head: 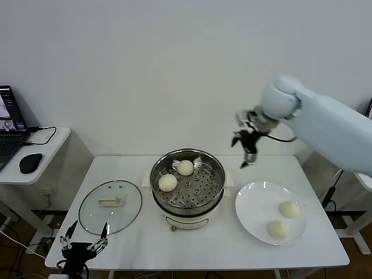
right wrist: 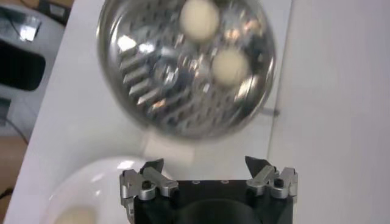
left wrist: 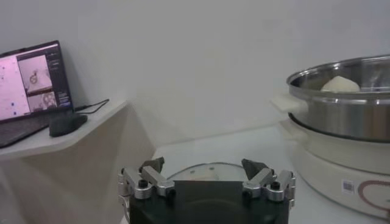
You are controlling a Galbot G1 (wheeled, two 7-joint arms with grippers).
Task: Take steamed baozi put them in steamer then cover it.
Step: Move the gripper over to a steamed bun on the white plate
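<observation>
The steel steamer (head: pixel 188 200) stands mid-table with two baozi (head: pixel 168 182) (head: pixel 185 167) on its perforated tray. Two more baozi (head: pixel 289 209) (head: pixel 277 229) lie on the white plate (head: pixel 251 204) to its right. My right gripper (head: pixel 246 152) hangs open and empty in the air, above the table between steamer and plate; the right wrist view shows the steamer (right wrist: pixel 152 91) below it and one plate baozi (right wrist: pixel 74 216). The glass cover (head: pixel 110 204) lies flat left of the steamer. My left gripper (head: pixel 85 239) is open and empty at the table's front left edge, near the cover (left wrist: pixel 201 173).
A side table at far left holds a laptop (head: pixel 9 125) and a black mouse (head: pixel 30 163). A wall stands close behind the table. The steamer's cream base (left wrist: pixel 341 167) fills the right of the left wrist view.
</observation>
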